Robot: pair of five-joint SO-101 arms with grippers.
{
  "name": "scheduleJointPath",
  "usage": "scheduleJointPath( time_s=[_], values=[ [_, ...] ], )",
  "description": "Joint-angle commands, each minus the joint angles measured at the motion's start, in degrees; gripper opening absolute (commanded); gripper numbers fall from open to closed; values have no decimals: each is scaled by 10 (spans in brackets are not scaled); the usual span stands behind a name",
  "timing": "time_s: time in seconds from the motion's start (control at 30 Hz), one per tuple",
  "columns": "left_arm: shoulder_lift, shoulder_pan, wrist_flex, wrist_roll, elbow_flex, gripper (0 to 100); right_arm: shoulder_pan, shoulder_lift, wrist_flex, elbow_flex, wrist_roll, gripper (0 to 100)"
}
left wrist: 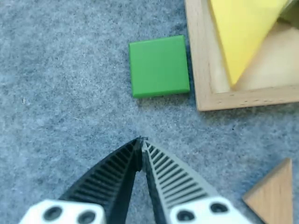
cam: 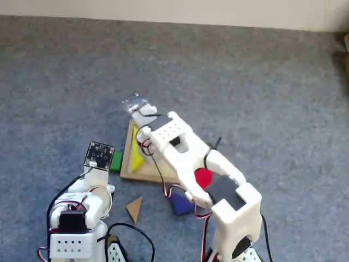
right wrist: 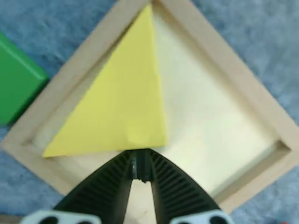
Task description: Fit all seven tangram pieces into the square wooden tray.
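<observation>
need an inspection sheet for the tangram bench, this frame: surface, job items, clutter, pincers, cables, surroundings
Surface: grey carpet, nothing spilled on it.
Job's things: wooden tray, with the yellow triangle the one piece seen inside; green square on the carpet beside the tray, not touching it; wood-coloured triangle, blue piece and red piece outside the tray, the last two partly hidden by the right arm.
Clutter: nothing seen.
Pincers: left pincer shut, short of the green square; right pincer shut, above the tray at the yellow triangle's edge.
Cables: black lead crosses above the tray.
Surroundings: pale wall.
</observation>
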Motion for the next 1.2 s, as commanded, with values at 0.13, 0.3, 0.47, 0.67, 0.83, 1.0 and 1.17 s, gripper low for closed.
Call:
scheduleJointPath(
  time_s=[0.13,0.3,0.47,0.67,0.83,1.0,1.17],
  values=[
    [-21,-7,3,-2,12,6,-41,-15,-8,-9,3,4],
    [-21,-7,3,-2,12,6,-29,-93,-7,-3,5,4],
    [-21,-7,3,-2,12,6,-1,-177,7,44,6,4],
    [-21,-7,3,-2,12,6,41,-276,29,117,6,4],
    [-21,-7,3,-2,12,6,48,-359,35,198,6,4],
    [-21,-7,3,-2,12,6,46,-436,35,288,8,5],
    [-21,-7,3,-2,12,6,46,-463,109,326,81,55]
  ],
)
